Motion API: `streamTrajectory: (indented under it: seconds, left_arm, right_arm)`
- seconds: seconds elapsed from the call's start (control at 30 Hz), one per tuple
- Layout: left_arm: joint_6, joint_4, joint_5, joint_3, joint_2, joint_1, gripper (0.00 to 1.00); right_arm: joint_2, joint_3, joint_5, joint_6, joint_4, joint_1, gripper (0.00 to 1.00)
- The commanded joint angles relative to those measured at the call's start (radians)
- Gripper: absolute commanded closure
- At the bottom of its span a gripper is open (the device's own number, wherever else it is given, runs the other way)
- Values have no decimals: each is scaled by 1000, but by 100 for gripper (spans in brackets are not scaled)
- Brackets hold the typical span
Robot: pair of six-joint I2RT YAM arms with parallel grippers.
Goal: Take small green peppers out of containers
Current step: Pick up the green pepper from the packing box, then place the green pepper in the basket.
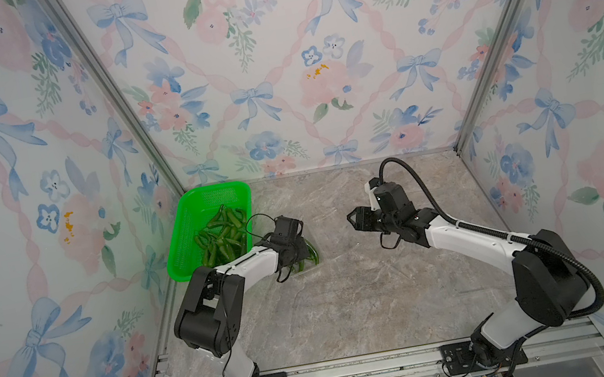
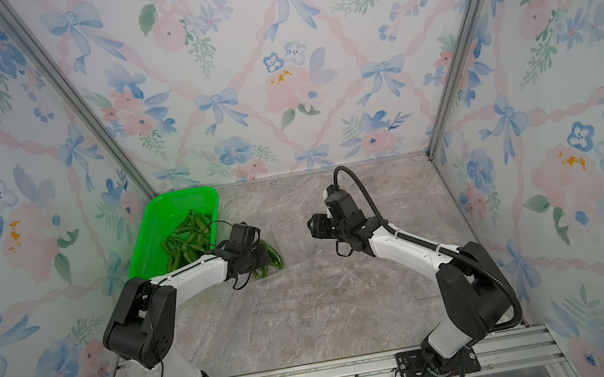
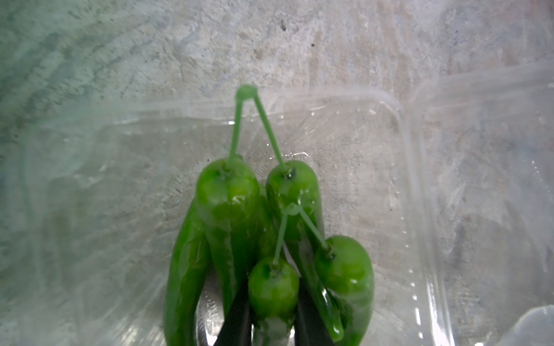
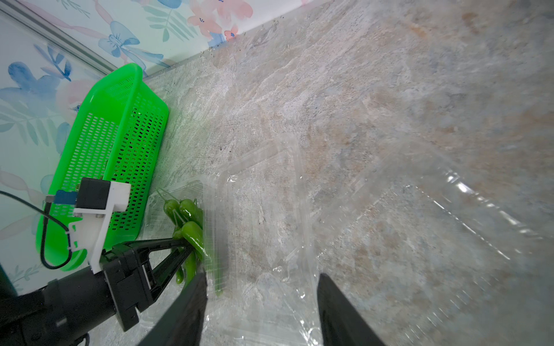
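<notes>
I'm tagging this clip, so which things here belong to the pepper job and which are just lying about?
Job: peppers, container, basket holding peppers, left fingers.
Lying about: table, floral walls, base rails.

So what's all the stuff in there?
Plastic basket: one, bright green, far left corner.
Loose chili peppers: a heap, dark green, in the basket.
Boxed chili peppers: at least five, green, in the clamshell box.
Clamshell box: one open, clear, beside the basket; more clear plastic beside it, count unclear.
Table: one, grey marble look.
Walls: three, flowery wallpaper.
Left gripper: one, black, gripping the boxed peppers.
Right gripper: one, black, fingers apart, near the clear plastic.
</notes>
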Motion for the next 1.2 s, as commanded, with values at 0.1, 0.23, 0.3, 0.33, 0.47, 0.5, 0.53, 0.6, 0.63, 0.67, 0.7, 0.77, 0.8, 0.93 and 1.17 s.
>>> streamTrajectory:
  seconds: [0.1,0.23,0.3,0.33,0.47,0.5,0.53,0.6,0.63,0.67,0.7,0.77,0.8,0.93,1.17]
  left_arm:
    - [17,1,29,-19,-85,-2,99]
    - [22,0,42,-39,-153,0,99]
    - [21,0,45,-44,-178,1,99]
    - [23,-1,48,-45,-190,1,99]
    - [26,-1,55,-46,-221,5,100]
    - [26,-2,56,-46,-227,10,100]
    - [26,-3,57,-49,-239,14,100]
    - [30,-6,51,-53,-267,22,100]
    - [31,-6,52,-57,-282,31,100]
    - [32,-8,55,-59,-298,42,99]
    - [32,-9,58,-63,-313,51,99]
    - [37,-13,64,-68,-343,73,99]
    - [39,-15,71,-69,-354,83,99]
    - [56,-39,88,-60,-401,134,98]
    - [70,-65,123,-39,-508,313,94]
  right_arm:
    - [-24,7,-14,5,6,-8,41]
    - [-28,19,-13,2,3,-2,41]
    - [-31,27,-10,0,-2,3,41]
    - [-32,31,-10,-1,-4,5,41]
    - [-40,39,-4,-5,-8,15,41]
    - [-40,41,-4,-5,-10,16,41]
    - [-39,44,-4,-3,-11,19,41]
    - [-41,48,-3,-6,-11,26,41]
    - [-43,51,-1,-7,-14,31,41]
    - [-40,53,3,-8,-19,35,41]
    - [-41,54,5,-9,-20,38,41]
    - [-35,58,5,-10,-19,42,41]
    - [-34,62,4,-9,-21,43,41]
    - [-18,79,-4,-11,-25,52,41]
    - [31,126,-40,-24,-40,73,41]
